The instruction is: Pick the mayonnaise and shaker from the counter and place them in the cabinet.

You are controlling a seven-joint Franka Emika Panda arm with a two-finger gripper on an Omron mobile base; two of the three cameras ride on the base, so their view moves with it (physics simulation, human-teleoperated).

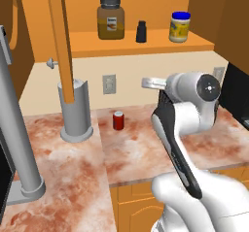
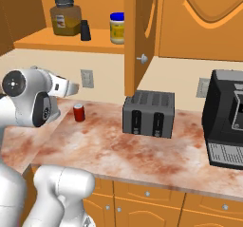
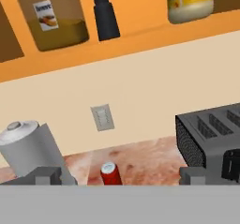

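Mayonnaise point(image 1: 179, 26) is already up on the flat orange shelf point(image 1: 160, 45) of the cabinet point(image 2: 95, 3), sitting upright toward the right end, and the shaker point(image 1: 141, 32) stands just left of it, between it and the big amber jar point(image 1: 111, 18). All three are apart from each other, lined up along the shelf, so from how things lie both items look delivered and there's not much left to do.

The tool point(image 2: 71, 88) is empty and hanging out in front of the wall, below the shelf and above the table point(image 2: 142, 150). Its fingers are spread wide with nothing between them, which fits an arm that has nothing left to carry. In the hand view the tips are mostly cut off at the bottom, so hard to say more about them.

Shapes and stuff: the mayonnaise is a stubby pale-yellow jar with a blue lid and yellow label, looks smooth like plastic. The shaker is tiny, all black, with a narrower top. The amber jar is see-through with a dark lid. The cabinet is plain orange-brown wood with its door point(image 2: 135, 36) swung open. Down on the reddish marbled table there's a small red can point(image 1: 118, 120), a ridged grey toaster point(image 2: 148, 113) and a grey cylinder point(image 1: 75, 112).
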